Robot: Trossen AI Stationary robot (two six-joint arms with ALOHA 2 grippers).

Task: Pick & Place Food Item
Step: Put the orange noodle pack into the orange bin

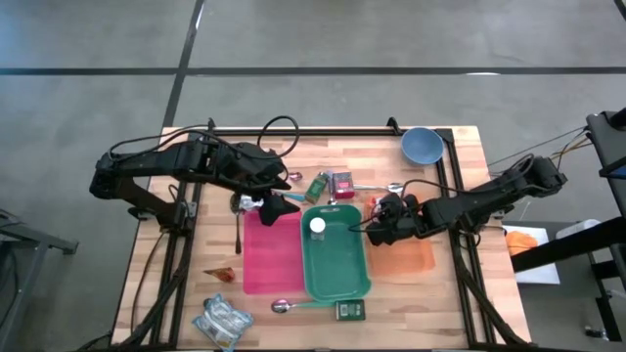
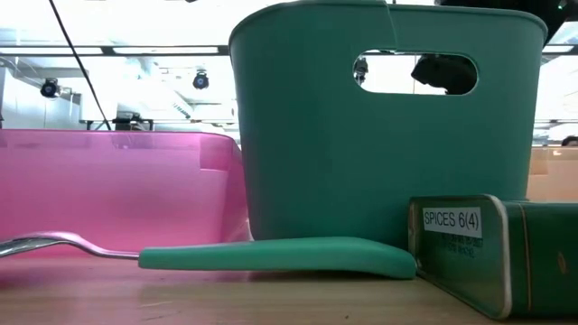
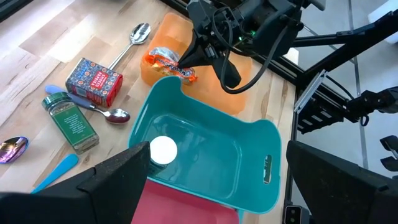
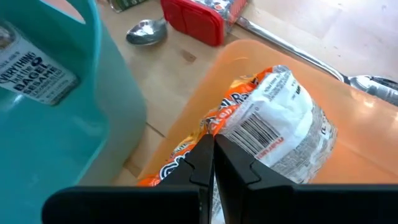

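The right gripper (image 4: 212, 163) is clamped shut on a fold of the orange snack packet (image 4: 267, 121), which sits in the orange bin (image 1: 416, 259), the bin nearest the table's right edge, just beside the teal bin (image 1: 337, 284). The pinch looks thin: the fingers meet on a crinkled edge of wrapper rather than around the packet's body, so on a lift the film may slide out, or the packet may swing and drop back. From the left wrist view the packet (image 3: 168, 64) lies against the orange bin's wall nearest the teal bin, so a low carry toward the teal bin could snag its rim and tip or shove that bin, which already holds a white-capped jar (image 1: 318, 226). The left gripper (image 1: 279, 207) hangs with its jaws spread wide and nothing in them over the far end of the pink bin (image 1: 269, 264), close to the teal bin's far corner; if both arms converge there they could collide. Loose spoons (image 3: 115, 115), the spice jar (image 3: 71, 121) and the red box (image 3: 93, 81) near the table's far edge could be knocked by a wide sweep.
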